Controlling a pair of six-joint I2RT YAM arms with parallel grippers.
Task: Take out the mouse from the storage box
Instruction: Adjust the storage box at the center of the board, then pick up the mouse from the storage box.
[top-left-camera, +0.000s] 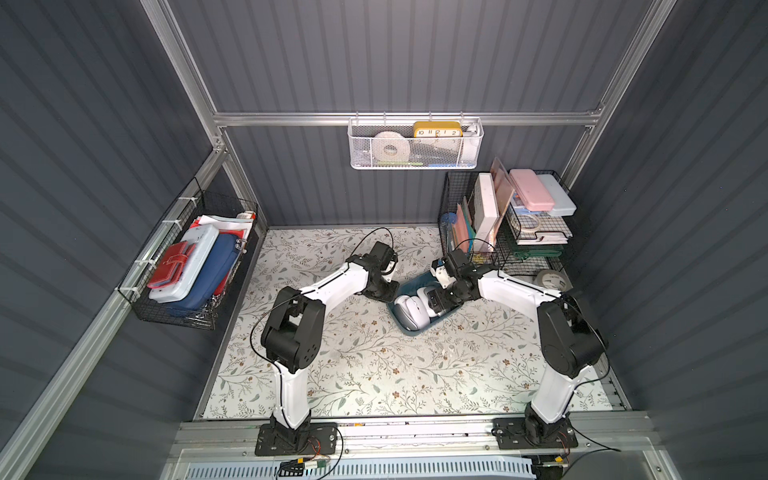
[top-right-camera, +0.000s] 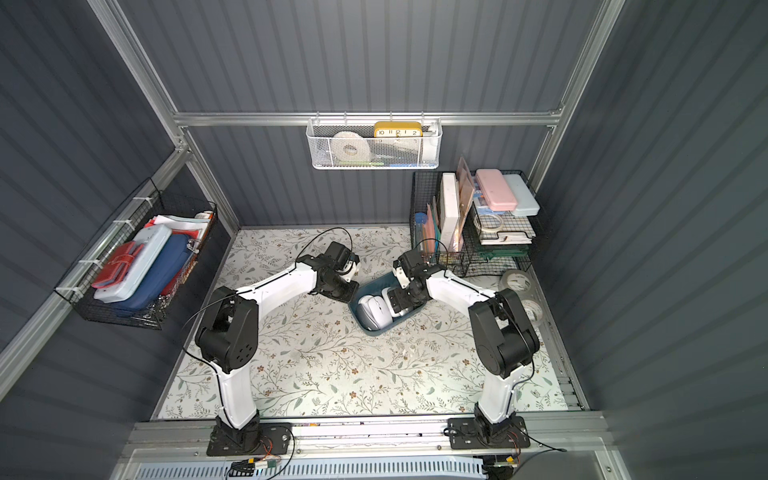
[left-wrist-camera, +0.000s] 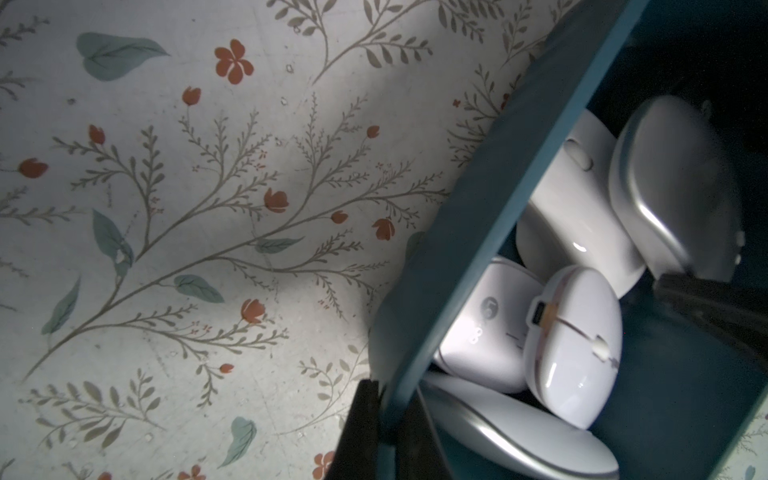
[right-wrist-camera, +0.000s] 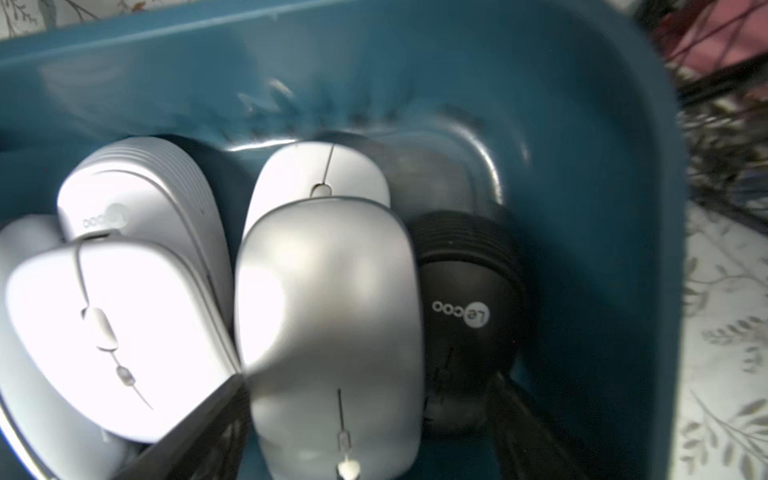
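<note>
My right gripper (right-wrist-camera: 370, 380) is down inside the storage box (right-wrist-camera: 582, 166). Its jaws are spread wide, with one dark finger on each side of the silver mouse (right-wrist-camera: 332, 311). I cannot tell whether they press on it. A black mouse (right-wrist-camera: 465, 311) lies against one flank of that mouse, and white mice (right-wrist-camera: 116, 332) crowd against the other.

My left gripper (left-wrist-camera: 390, 399) is clamped tight on the box's rim, with one finger outside the wall and one inside.

In both top views the storage box (top-left-camera: 415, 328) (top-right-camera: 376, 328) sits a little right of the frame's centre, skewed, between my two wrists. It rests on the floral table (top-left-camera: 374, 365).

Toward the upper right of the frame, a black wire rack (top-left-camera: 446, 208) stands in the table's far corner, packed with cases and papers. Tape rolls (top-left-camera: 550, 279) lie just below it. A white mesh basket (top-left-camera: 415, 160) hangs at upper centre, and a black wire basket (top-left-camera: 183, 316) hangs on the left wall.
</note>
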